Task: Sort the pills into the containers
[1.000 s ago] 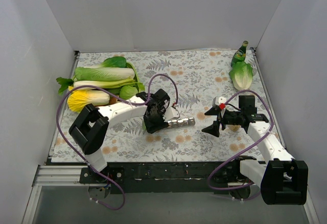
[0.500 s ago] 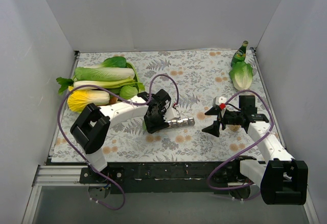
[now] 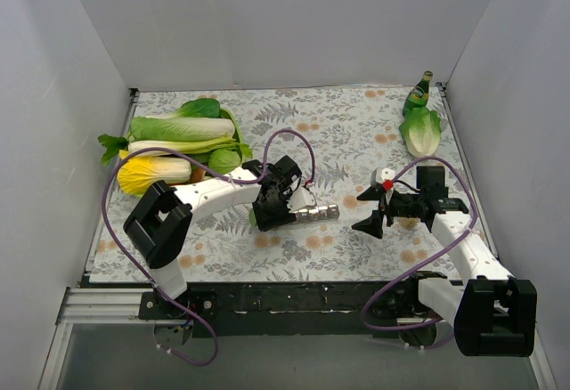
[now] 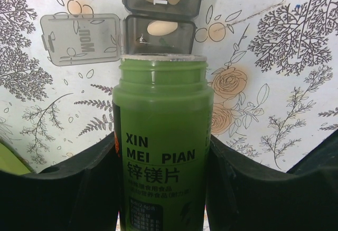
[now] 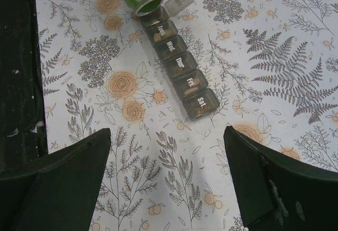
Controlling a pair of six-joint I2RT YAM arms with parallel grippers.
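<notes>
A green pill bottle (image 4: 161,136) is grasped by the left pincer (image 4: 163,160), with its open mouth held just beside the containers (image 5: 178,65), a grey strip laid on the floral tabletop (image 5: 296,57) between the arms. The end compartment is opened, its lid (image 4: 82,38) flipped aside, and a pale pill (image 4: 162,28) is seen inside. The right pincer (image 5: 166,136) is held released near the strip's other end.
</notes>
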